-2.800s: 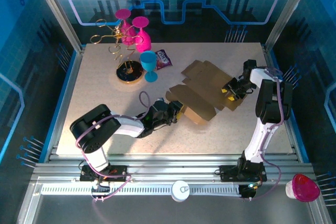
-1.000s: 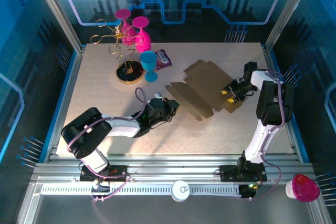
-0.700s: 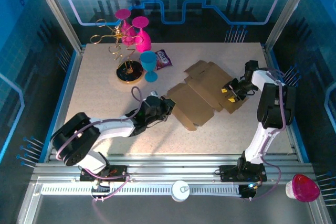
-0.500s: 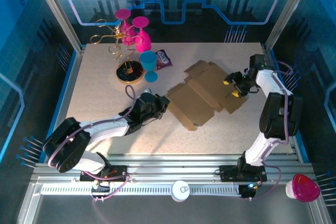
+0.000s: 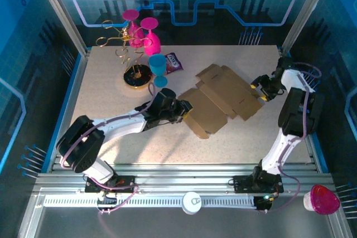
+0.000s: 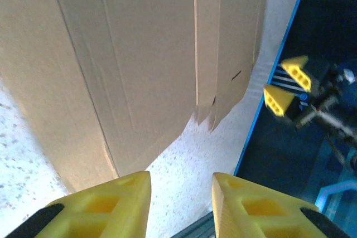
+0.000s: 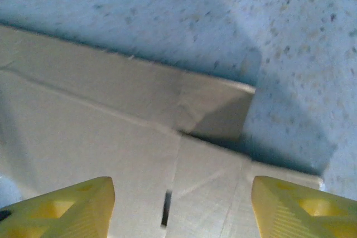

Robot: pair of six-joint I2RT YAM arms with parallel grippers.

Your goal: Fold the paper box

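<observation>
Flat, creased brown paper box (image 5: 220, 97)

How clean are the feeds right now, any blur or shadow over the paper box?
Left wrist: the paper box is fairly sharp, its creases clear. Right wrist: blurrier, a dark shadow on the table past the flap. Top external: crisp, soft shadows on the table.

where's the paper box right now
In the top view the paper box lies flat, right of centre, between the left pincer and the right pincer.
</observation>
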